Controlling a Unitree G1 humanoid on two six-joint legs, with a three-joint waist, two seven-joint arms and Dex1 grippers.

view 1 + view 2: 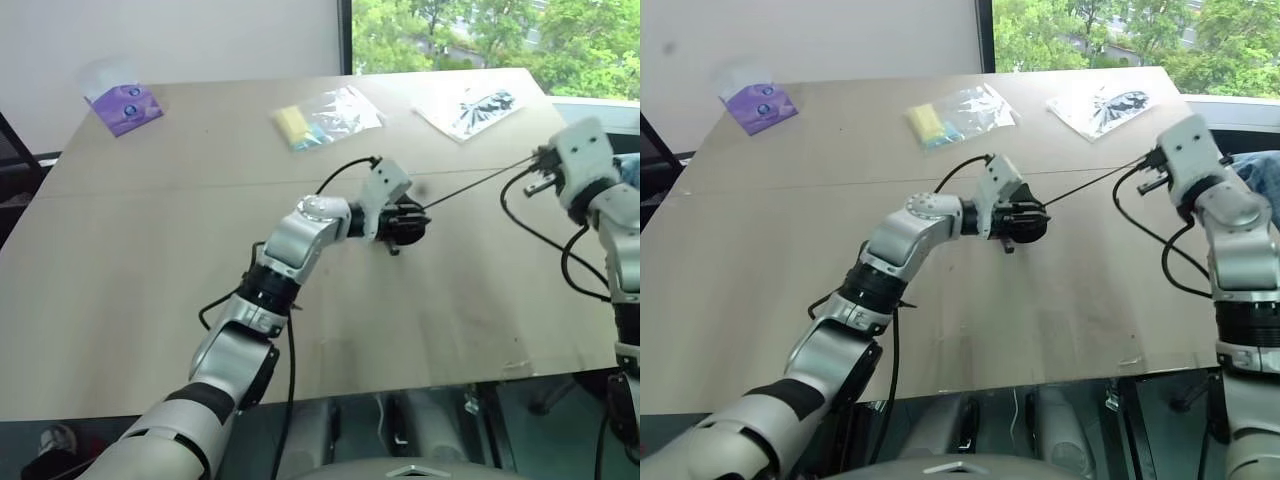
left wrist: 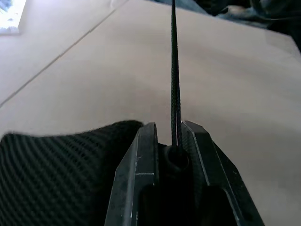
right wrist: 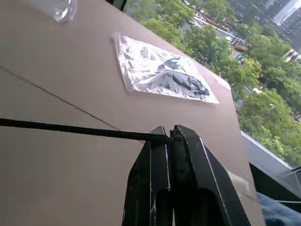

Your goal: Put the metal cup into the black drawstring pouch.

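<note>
the left end effector (image 1: 408,222) pinches the black drawstring pouch (image 2: 61,174) at its mouth; the right end effector (image 3: 170,134) is clamped on the cord (image 1: 470,183). pull slowly, straight, so nothing slips.

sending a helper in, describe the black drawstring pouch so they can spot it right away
On the light wooden table, look near its middle, at the tip of the left claw. The black drawstring pouch is the dark mesh bundle there, with a thin black cord stretched taut to the right claw; the bags along the far edge are clear plastic.
</note>
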